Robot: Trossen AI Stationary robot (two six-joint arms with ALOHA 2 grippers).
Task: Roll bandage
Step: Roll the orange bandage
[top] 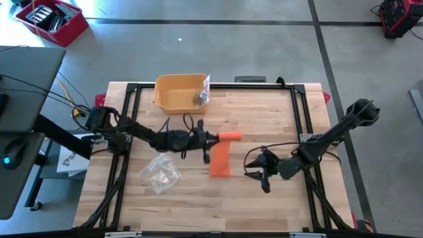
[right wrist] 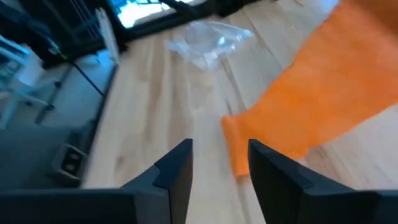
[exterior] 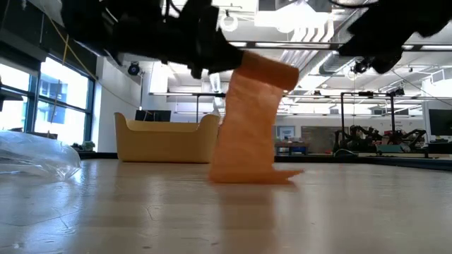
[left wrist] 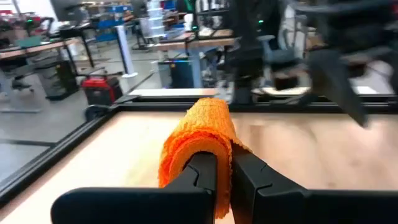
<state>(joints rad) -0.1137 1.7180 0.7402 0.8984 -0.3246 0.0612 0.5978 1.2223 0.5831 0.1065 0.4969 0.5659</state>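
**Roll held aloft, tail on the table**

The left gripper (left wrist: pixel 224 180) is clenched on the rolled end of the orange bandage (top: pixel 221 155), its two fingers pinching the roll's core so the wound part sticks out past the tips. The roll hangs above the table (top: pixel 277 205); from it the loose strip drops down and its free end lies folded flat on the wood, as the low view shows. Taking the bandage as landmark: the right gripper (right wrist: pixel 219 163) hovers just beside the free end, jaws apart and holding nothing, pointed at the strip's bottom edge. The yellow bin (top: pixel 180 91) sits beyond the bandage toward the table's far edge, and a crumpled clear plastic wrapper (top: pixel 158 173) lies near the bandage on the left arm's side.

To wind well, I judge the strip needs light tension: the right gripper should steady the tail while the left turns the roll, keeping the edges lined up so the layers do not spiral off to one side. Too hard a pull could drag the core out of the pinch.

No brand, label or readable writing shows on anything here.
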